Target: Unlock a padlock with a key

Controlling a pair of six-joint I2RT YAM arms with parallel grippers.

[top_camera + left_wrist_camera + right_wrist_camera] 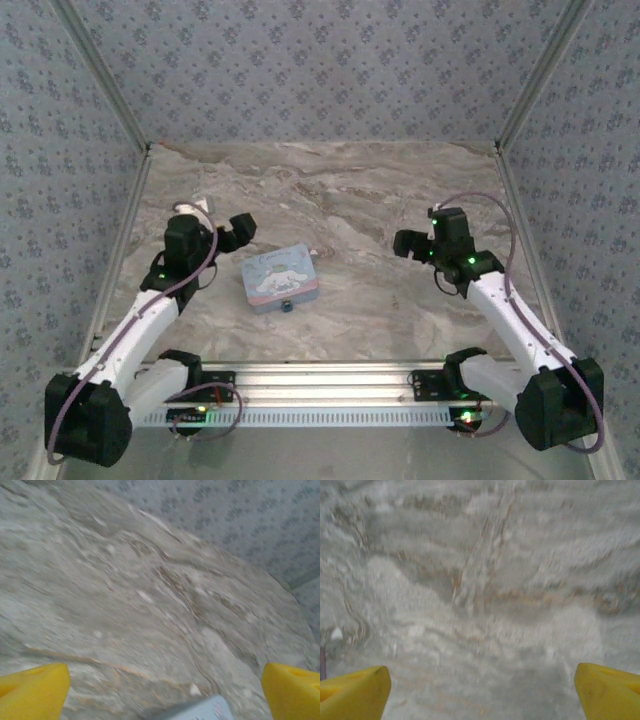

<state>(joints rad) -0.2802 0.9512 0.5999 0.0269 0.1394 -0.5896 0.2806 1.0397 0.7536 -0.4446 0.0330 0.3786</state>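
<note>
A pale blue tin [280,277] with a white cartoon figure lies flat in the middle of the marble table [360,200]. The padlock [287,305], a tiny dark lock with a teal part, sits against the tin's near edge. My left gripper [232,232] hovers open just left of the tin's far corner. In the left wrist view, blurred, its yellow fingertips [35,690] stand wide apart and a tin corner [202,711] shows low down. My right gripper [408,243] hangs open to the right of the tin, its yellow fingertips [607,690] far apart over bare marble. I cannot make out a key.
A small pale speck [313,252] lies by the tin's far right corner; what it is I cannot tell. Patterned walls [320,70] close the table on three sides. An aluminium rail [320,385] runs along the near edge between the arm bases.
</note>
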